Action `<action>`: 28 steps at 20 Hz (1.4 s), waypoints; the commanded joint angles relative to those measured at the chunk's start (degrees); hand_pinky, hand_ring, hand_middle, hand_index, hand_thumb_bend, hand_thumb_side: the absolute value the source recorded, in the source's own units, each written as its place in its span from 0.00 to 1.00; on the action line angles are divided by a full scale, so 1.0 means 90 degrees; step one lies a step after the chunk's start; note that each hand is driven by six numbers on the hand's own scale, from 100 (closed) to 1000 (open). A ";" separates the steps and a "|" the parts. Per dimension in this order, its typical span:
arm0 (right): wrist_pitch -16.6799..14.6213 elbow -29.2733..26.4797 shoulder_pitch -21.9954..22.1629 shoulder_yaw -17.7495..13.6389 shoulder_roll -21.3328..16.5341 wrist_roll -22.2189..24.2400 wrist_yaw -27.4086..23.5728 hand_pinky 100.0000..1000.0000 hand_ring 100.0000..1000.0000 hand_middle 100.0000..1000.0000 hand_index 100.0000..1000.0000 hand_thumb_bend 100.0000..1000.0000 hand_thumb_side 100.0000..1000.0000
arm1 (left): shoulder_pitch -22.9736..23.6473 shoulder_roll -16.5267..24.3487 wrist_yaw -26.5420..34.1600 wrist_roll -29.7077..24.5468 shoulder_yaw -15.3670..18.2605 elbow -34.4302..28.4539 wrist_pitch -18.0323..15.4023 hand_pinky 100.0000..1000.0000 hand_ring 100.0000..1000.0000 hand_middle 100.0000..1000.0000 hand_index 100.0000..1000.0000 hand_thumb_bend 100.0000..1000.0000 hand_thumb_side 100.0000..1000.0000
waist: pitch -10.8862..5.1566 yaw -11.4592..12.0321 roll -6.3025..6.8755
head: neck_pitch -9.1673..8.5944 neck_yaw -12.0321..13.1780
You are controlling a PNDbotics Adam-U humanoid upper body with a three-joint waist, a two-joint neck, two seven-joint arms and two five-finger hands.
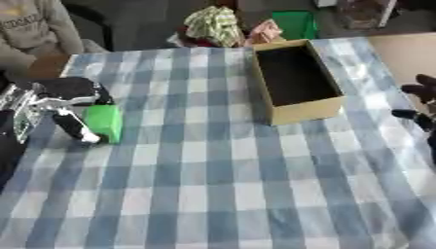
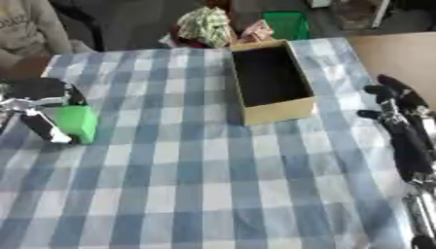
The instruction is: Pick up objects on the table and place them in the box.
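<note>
On the checked table's (image 1: 221, 185) left side, the left hand (image 1: 60, 104) curls its fingers around a green block (image 1: 105, 121). The open cardboard box (image 1: 294, 80) lies to its right, nearer the idle, relaxed right hand (image 2: 400, 116).

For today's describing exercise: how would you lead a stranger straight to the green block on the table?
Start at the blue checked tablecloth and find the open cardboard box near its far edge. Look to the left edge, where the robot's left hand touches the green block, the only bright green thing on the cloth.
</note>
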 commanded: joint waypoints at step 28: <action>0.0112 -0.0250 -0.0918 0.0970 0.0132 0.1093 -0.0053 0.67 1.00 0.71 0.86 0.00 0.57 | -0.1915 -0.1066 0.0793 0.2233 0.0051 -0.0435 0.0713 0.64 0.52 0.33 0.68 0.17 0.13 | 0.0399 -0.1915 0.0664 | -0.0939 0.0739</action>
